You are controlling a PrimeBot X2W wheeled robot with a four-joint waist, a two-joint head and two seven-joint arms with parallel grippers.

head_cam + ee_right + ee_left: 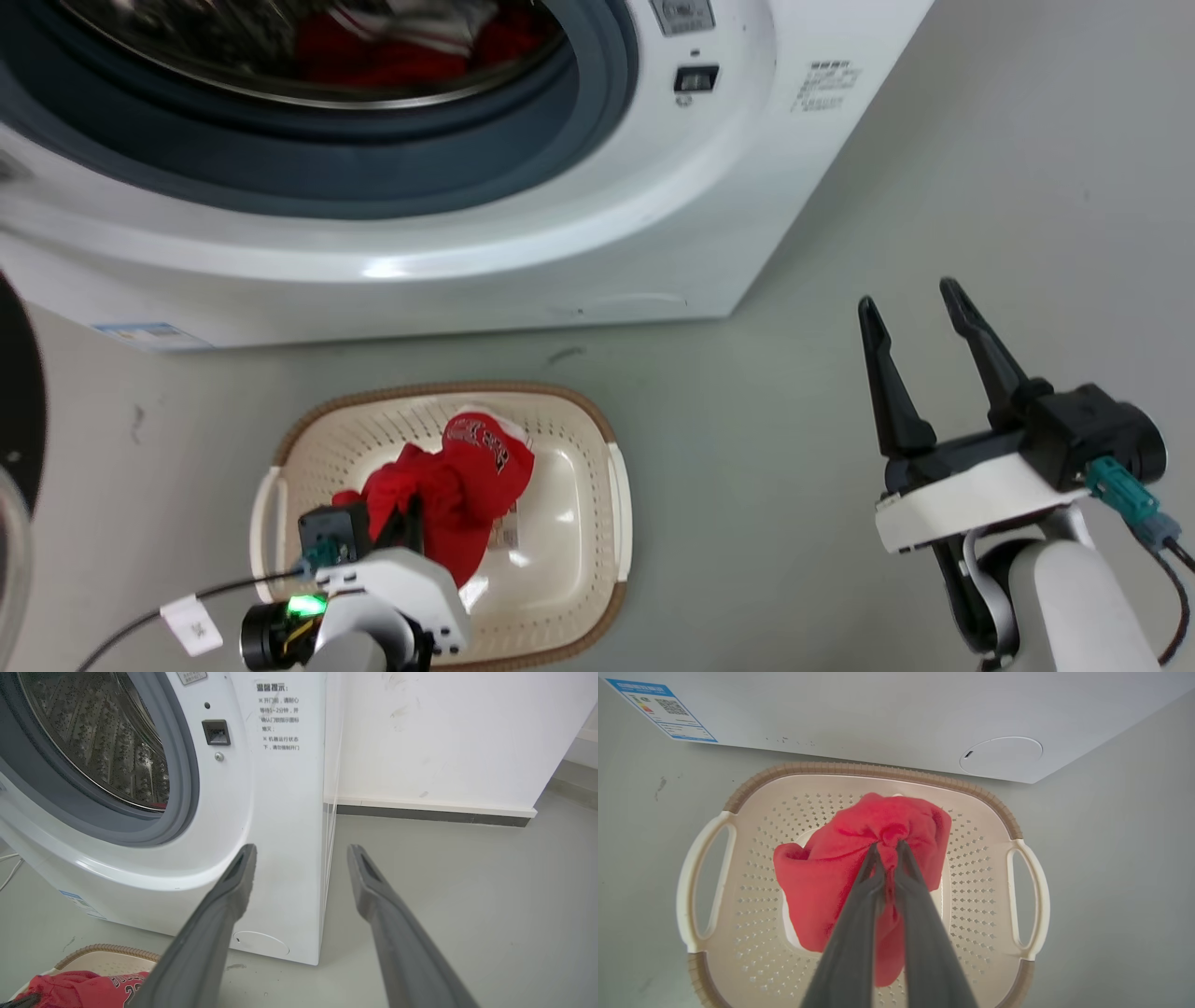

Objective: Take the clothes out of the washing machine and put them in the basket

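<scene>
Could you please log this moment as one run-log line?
left gripper: shut on red garment, over basket | right gripper: open, empty | washer: clothes inside drum

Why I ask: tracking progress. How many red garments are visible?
2: a garment in the basket, pinched by the left tool; another garment inside the washing machine. More may hide.

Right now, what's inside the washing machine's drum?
Red clothes with a white striped part lie in the perforated steel drum of the washing machine. The grey door seal and the picture's edge hide most of it, so I can't count the pieces.
</scene>
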